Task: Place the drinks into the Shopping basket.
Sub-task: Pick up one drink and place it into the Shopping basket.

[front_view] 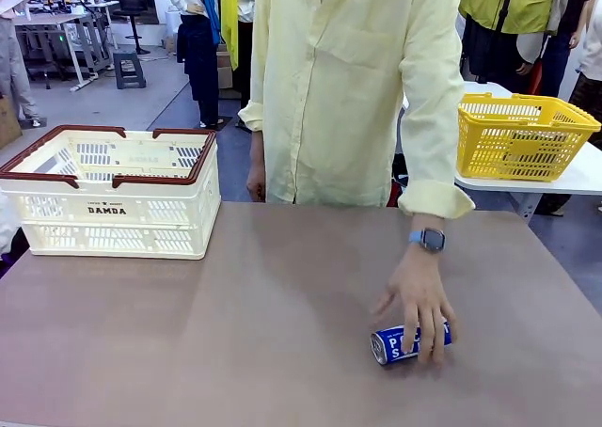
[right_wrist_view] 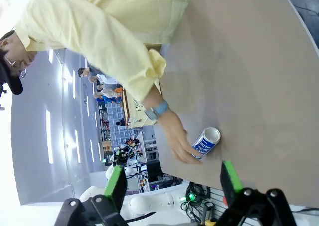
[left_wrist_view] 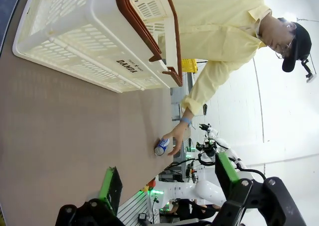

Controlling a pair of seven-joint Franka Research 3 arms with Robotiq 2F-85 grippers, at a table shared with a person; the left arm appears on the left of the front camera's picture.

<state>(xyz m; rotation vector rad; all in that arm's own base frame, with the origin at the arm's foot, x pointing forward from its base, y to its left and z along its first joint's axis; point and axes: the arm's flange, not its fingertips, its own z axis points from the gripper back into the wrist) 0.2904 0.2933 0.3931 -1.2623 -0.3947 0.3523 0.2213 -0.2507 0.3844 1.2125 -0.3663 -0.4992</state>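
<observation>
A slim blue-and-white drink can (front_view: 407, 342) lies on its side on the brown table, right of the middle near the front. The person's hand (front_view: 419, 300) rests on top of it. The can (left_wrist_view: 161, 147) and the can (right_wrist_view: 206, 142) also show under that hand in both wrist views. The cream-white Shopping basket (front_view: 115, 194) with brown-red handles stands at the table's back left, its inside bare where I can see it. My left gripper (left_wrist_view: 167, 178) stands open in the air, far from the can. My right gripper (right_wrist_view: 172, 178) is open too, a short way from the can.
A bright yellow mesh basket (front_view: 522, 135) sits on a separate white table at the back right. The person in a pale yellow shirt (front_view: 348, 88) stands at the far edge, leaning over the table. Bare table (front_view: 235, 324) lies between the basket and the can.
</observation>
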